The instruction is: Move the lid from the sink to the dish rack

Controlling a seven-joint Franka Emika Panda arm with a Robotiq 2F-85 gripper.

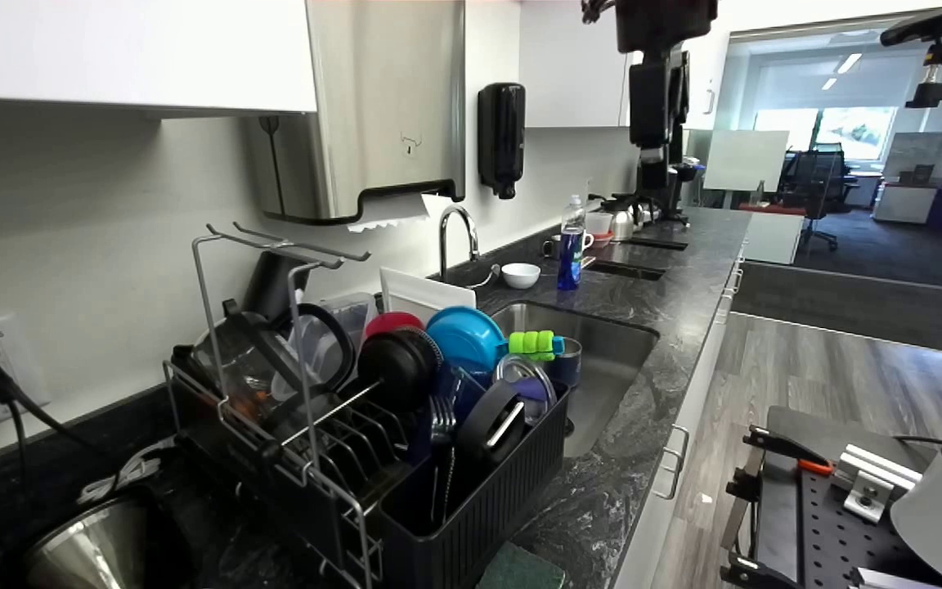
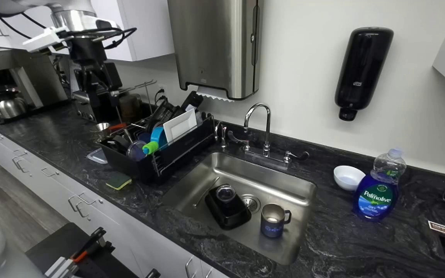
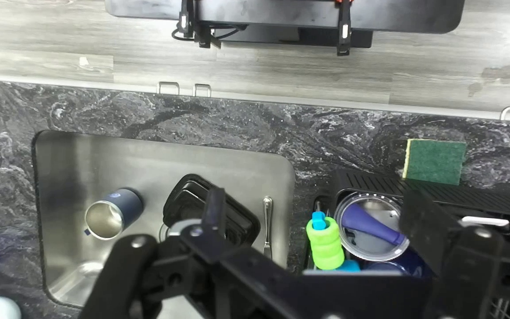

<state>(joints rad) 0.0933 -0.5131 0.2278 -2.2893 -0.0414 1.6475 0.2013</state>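
High above the counter [image 3: 326, 133], the claw [image 3: 317, 217] hangs wide, holding nothing. Closest below stands the rack [image 2: 187, 144], packed tightly; a piece laid on that heap would probably slide, and the green handle [image 2: 151, 147] jutting towards the sink [image 3: 171, 155] might snag a low pass. Farther down, on the sink floor, lies the likeliest lid [image 2: 232, 212], black, with a round clear part [image 2: 225, 192] on top; if that part is loose, gripping it alone could leave the rest behind. A utensil [image 3: 267, 228] just beside the lid, on the rack side, narrows the room for one jaw. Away from the tap [image 2: 267, 131], bare steel leaves room to come in. Beyond the lid, a wide swing could clip the upright mug [image 2: 272, 223]; past it rises the sink's far wall.
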